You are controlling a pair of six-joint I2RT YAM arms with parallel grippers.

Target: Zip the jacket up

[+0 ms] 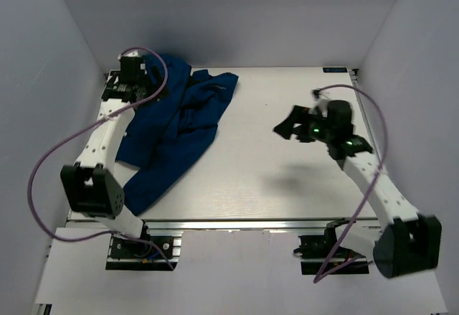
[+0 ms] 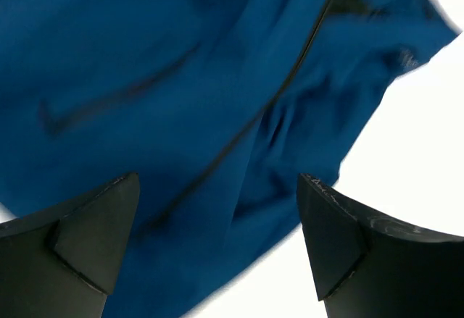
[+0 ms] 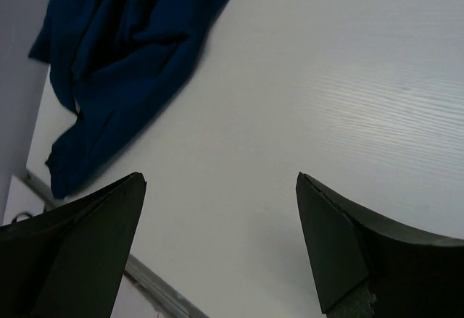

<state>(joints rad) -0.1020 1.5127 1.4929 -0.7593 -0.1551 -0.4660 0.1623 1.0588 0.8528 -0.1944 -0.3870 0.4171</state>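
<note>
The jacket [image 1: 176, 132] lies crumpled on the far-left part of the worktop [image 1: 272, 186], a long fold trailing toward the near edge. The left gripper [image 2: 217, 242] hangs over it, jaws wide apart and empty, probably placed to search along the dark zipper line [image 2: 286, 86]. I cannot find the slider among the blurred folds. Well to the right, the right gripper [image 1: 290, 127] hovers over bare worktop, also spread, holding nothing.

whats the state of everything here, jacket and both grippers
jacket: crumpled in a heap on the left part of the table, not spread flat; whether zipped cannot be told
left gripper: open, over the jacket, gripping nothing
right gripper: open, empty, above bare table, apart from the jacket
</note>
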